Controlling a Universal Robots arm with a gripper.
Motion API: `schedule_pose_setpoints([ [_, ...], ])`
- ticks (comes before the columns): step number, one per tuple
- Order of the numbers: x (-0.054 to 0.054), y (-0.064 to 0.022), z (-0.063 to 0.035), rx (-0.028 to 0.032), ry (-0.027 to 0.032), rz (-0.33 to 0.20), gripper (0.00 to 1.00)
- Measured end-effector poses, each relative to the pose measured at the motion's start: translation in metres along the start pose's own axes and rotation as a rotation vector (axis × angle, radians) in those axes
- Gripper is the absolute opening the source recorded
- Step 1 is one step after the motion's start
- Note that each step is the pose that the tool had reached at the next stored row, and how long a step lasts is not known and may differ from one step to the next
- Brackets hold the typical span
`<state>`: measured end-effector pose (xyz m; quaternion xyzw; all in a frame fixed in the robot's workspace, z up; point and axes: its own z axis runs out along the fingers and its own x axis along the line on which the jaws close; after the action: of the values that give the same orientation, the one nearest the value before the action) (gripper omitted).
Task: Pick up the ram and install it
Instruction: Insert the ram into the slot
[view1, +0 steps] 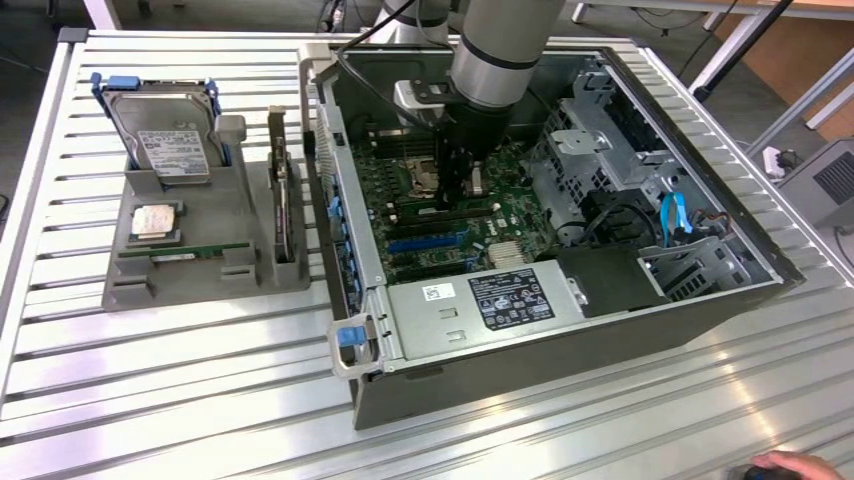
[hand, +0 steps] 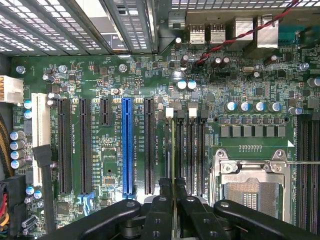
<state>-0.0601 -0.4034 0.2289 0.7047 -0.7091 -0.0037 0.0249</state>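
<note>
Reaching down into the open computer case, the arm blocks much of its hand from outside. The hand points straight down, fingers pinched narrowly on the ram. Edge-on, the ram is a thin, hard-to-read sliver over the black memory slots.

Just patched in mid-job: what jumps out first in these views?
The grey robot arm plunging into the open computer case in the middle of the slatted table catches the eye first. In the wrist view the gripper hangs over the black memory slots of the motherboard, next to a bright blue slot, pinching the ram edge-on.
</note>
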Motion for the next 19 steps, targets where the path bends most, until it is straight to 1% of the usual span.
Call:
schedule_pose_setpoints([
  [4, 0.0, 0.0, 0.0, 0.0, 0.0, 0.0, 0.14],
  [7, 0.0, 0.0, 0.0, 0.0, 0.0, 0.0, 0.33],
  [12, 0.0, 0.0001, -0.0016, -0.0001, 0.0003, 0.0, 0.33],
  [13, 0.0, 0.0001, -0.0041, 0.0, 0.0002, 0.0, 0.33],
  [15, 0.0, 0.0009, -0.0128, -0.0002, 0.0005, 0.0, 0.33],
  [16, 0.0, 0.0017, -0.0191, -0.0001, 0.0008, 0.0, 0.33],
  [19, 0.0, 0.0028, -0.0343, -0.0001, 0.0018, 0.0, 0.33],
])
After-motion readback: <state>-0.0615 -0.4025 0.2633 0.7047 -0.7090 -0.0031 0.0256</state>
